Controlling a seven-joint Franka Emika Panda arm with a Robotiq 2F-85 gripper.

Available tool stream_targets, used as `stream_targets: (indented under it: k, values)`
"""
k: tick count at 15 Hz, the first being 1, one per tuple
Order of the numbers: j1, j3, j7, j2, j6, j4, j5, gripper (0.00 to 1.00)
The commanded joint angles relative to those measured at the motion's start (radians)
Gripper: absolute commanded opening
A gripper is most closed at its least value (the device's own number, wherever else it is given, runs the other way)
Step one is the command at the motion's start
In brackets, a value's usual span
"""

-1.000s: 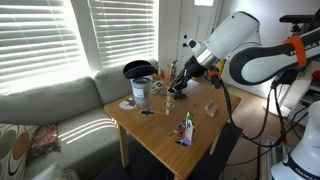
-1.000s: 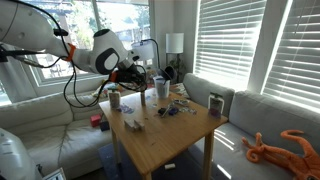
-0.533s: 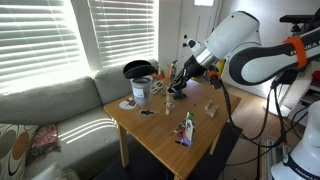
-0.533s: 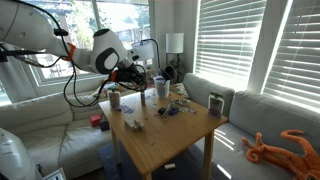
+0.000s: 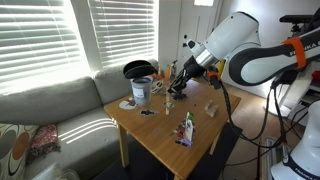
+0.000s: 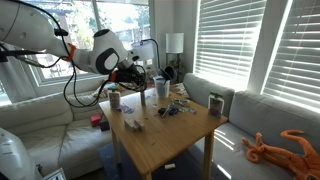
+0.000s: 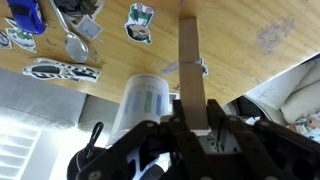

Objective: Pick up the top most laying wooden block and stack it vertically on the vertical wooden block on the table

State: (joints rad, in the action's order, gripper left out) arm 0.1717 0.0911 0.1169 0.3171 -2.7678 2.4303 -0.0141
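Note:
My gripper (image 7: 192, 125) is shut on a long light wooden block (image 7: 190, 60), which sticks out lengthwise from between the jaws. In both exterior views the gripper (image 5: 177, 84) (image 6: 135, 72) hovers over the far side of the light-brown wooden table (image 5: 165, 140) (image 6: 165, 135), by the cups. A small light upright piece (image 5: 211, 108) stands near the table edge on the arm's side; it is too small to tell whether it is the vertical wooden block.
A white cup (image 7: 145, 105) (image 5: 141, 92) stands right beside the held block. Stickers (image 7: 140, 22) and small items lie on the tabletop. A black pan (image 5: 138, 69) is up at the rim of the white cup; a small bottle (image 5: 186, 128) and a further cup (image 6: 215, 103) also stand on the table. A sofa (image 5: 60, 105) surrounds the table.

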Motion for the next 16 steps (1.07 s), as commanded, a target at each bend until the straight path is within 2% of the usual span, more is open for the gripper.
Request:
stream_targets:
  k: [1, 16]
  values:
    - [-0.022, 0.017, -0.03, -0.002, 0.012, -0.012, 0.032, 0.07]
    - [-0.023, 0.021, -0.037, 0.007, 0.015, -0.001, 0.038, 0.07]
